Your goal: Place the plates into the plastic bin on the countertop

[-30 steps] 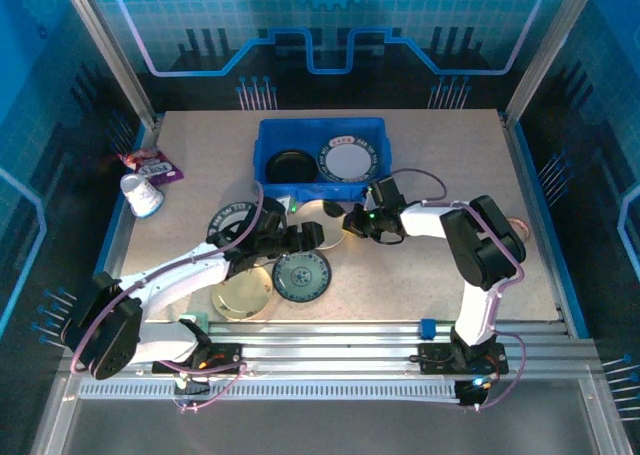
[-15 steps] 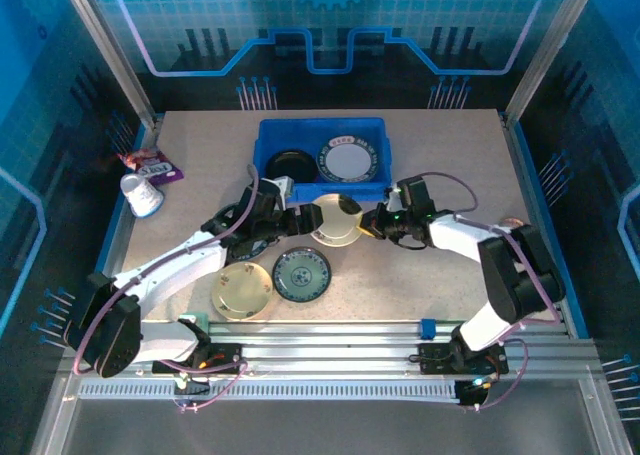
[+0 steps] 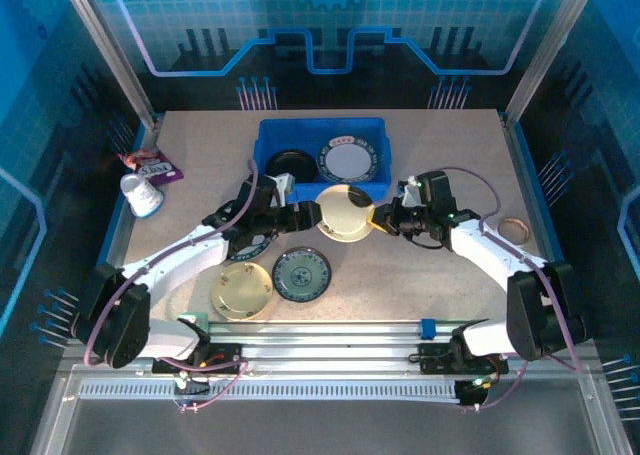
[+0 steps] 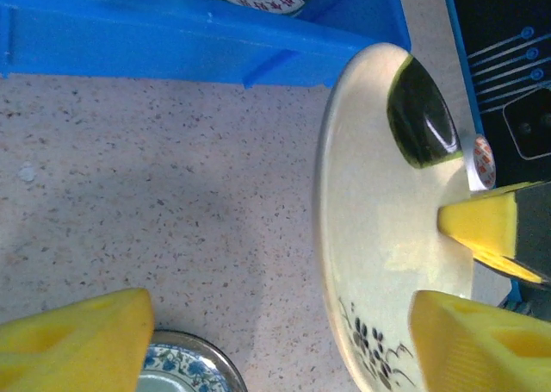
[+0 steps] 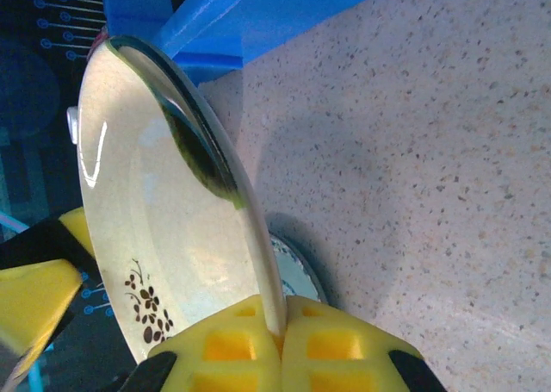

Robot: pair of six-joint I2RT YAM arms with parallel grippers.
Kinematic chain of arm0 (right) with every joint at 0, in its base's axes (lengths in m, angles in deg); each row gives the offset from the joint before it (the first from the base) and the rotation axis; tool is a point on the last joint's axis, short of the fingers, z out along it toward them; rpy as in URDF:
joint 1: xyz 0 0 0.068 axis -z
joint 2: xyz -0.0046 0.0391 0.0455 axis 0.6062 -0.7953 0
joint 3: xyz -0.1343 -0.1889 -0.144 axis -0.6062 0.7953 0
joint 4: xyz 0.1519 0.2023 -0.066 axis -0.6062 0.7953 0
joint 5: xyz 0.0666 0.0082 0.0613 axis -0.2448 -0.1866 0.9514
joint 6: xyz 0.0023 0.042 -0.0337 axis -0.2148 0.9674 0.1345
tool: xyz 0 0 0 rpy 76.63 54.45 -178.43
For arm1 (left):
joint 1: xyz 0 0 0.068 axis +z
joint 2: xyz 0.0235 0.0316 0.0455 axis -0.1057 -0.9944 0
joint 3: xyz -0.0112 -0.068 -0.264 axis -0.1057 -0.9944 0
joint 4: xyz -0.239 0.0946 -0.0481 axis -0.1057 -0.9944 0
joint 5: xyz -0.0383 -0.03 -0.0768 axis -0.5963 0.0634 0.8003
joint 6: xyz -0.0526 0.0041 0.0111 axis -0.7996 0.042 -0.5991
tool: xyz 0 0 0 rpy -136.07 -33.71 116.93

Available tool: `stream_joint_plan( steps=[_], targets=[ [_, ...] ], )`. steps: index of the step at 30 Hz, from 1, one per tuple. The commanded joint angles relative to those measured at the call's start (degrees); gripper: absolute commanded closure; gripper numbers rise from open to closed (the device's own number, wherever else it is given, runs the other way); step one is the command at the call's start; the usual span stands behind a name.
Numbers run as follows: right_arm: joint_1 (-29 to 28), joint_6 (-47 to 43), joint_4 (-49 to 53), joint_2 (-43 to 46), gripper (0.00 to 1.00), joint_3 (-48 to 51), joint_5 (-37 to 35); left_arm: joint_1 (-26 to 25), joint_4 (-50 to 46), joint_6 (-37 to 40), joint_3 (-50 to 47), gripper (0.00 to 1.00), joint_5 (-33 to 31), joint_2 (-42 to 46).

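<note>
My right gripper point(image 3: 383, 223) is shut on the rim of a cream plate point(image 3: 347, 213) with a small dark flower sprig, holding it tilted just in front of the blue plastic bin point(image 3: 320, 135). In the right wrist view the rim is pinched between the fingers point(image 5: 250, 349). My left gripper point(image 3: 305, 218) stands open at the plate's other side; the plate point(image 4: 387, 237) edge lies between its fingers point(image 4: 77, 340) without being clamped. The bin holds a black plate point(image 3: 290, 165) and a white plate with a dark patterned rim point(image 3: 348, 162). On the countertop point(image 3: 440, 155) lie a teal plate point(image 3: 302, 274) and a gold plate point(image 3: 242, 291).
A dark-rimmed plate point(image 3: 228, 218) sits partly under my left arm. A white cup point(image 3: 142, 195) and a purple packet point(image 3: 150, 163) are at the left edge. A tape ring point(image 3: 517, 227) lies at the right. Metal rails run along the near edge.
The right gripper has raised the cream plate and carried it slightly right, toward the bin. My left gripper has moved up to the plate and its jaws have narrowed a little.
</note>
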State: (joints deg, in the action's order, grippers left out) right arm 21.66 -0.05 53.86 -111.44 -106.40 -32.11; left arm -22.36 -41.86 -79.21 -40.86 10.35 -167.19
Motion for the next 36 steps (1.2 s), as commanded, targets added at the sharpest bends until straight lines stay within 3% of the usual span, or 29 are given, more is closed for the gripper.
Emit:
stream_joint_plan(
  steps=[1, 4, 6, 9, 13, 17, 18, 20, 22, 27, 28, 29, 30, 31, 32, 36],
  targets=[
    [0.39, -1.74, 1.99, 2.08, 1.00, -2.94, 2.72, 0.26, 3.15, -0.56, 2.06, 0.32, 3.15, -2.70],
    [-0.25, -3.72, 4.21, 1.82, 1.00, -5.23, 4.12, 0.24, 5.05, -1.86, 2.92, 0.40, 4.39, -5.08],
    [-0.85, -4.90, 5.48, 1.72, 1.00, -5.60, 3.94, 0.22, 7.03, -2.89, 3.17, 0.59, 5.74, -6.32],
    [-1.52, -6.28, 6.89, 1.49, 1.00, -8.16, 3.66, 0.37, 8.33, -4.01, 3.84, 1.00, 7.40, -7.74],
    [-1.71, -6.85, 6.94, 1.08, 0.97, -8.91, 2.59, 0.81, 12.87, -6.13, 2.52, 1.00, 11.62, -7.92],
    [-1.74, -6.70, 6.88, -0.02, 0.68, -9.43, 2.74, 2.75, 20.00, -11.12, 0.75, 1.00, 18.87, -9.00],
    [-1.79, -6.57, 6.27, -0.19, 0.65, -9.16, 2.52, 2.93, 20.77, -12.04, 0.75, 1.00, 20.12, -9.37],
    [-1.77, -6.44, 5.48, -0.90, 0.68, -9.15, 1.91, 2.94, 22.20, -13.19, 0.87, 1.00, 22.18, -10.07],
    [-1.68, -6.37, 5.47, -1.57, 1.00, -9.58, 1.48, 2.96, 22.46, -13.64, 0.77, 1.00, 22.84, -10.23],
    [-1.25, -6.25, 6.00, -1.50, 1.00, -10.55, -1.53, 3.16, 15.13, -9.23, 2.24, 1.00, 18.77, -8.51],
    [-1.10, -6.25, 5.93, -1.59, 1.00, -10.86, -1.78, 3.35, 12.30, -7.99, 3.18, 0.78, 17.60, -8.02],
    [-0.99, -6.27, 5.68, -1.71, 1.00, -11.01, -2.14, 3.64, 9.93, -7.05, 3.77, 0.45, 16.33, -7.40],
    [-1.02, -6.32, 5.42, -1.77, 1.00, -11.25, -2.47, 3.92, 8.69, -6.48, 4.06, 0.23, 15.34, -6.78],
    [-0.96, -6.22, 5.24, -1.93, 1.00, -11.54, -2.72, 4.28, 7.87, -5.98, 4.11, 0.11, 14.31, -5.85],
    [-0.92, -6.10, 5.05, -1.99, 1.00, -11.73, -2.72, 4.58, 7.40, -5.69, 4.13, 0.01, 13.74, -5.01],
    [-0.92, -5.84, 4.48, -2.23, 1.00, -13.11, -3.58, 5.50, 3.32, -3.45, 4.39, 0.01, 10.60, -0.32]
  ],
)
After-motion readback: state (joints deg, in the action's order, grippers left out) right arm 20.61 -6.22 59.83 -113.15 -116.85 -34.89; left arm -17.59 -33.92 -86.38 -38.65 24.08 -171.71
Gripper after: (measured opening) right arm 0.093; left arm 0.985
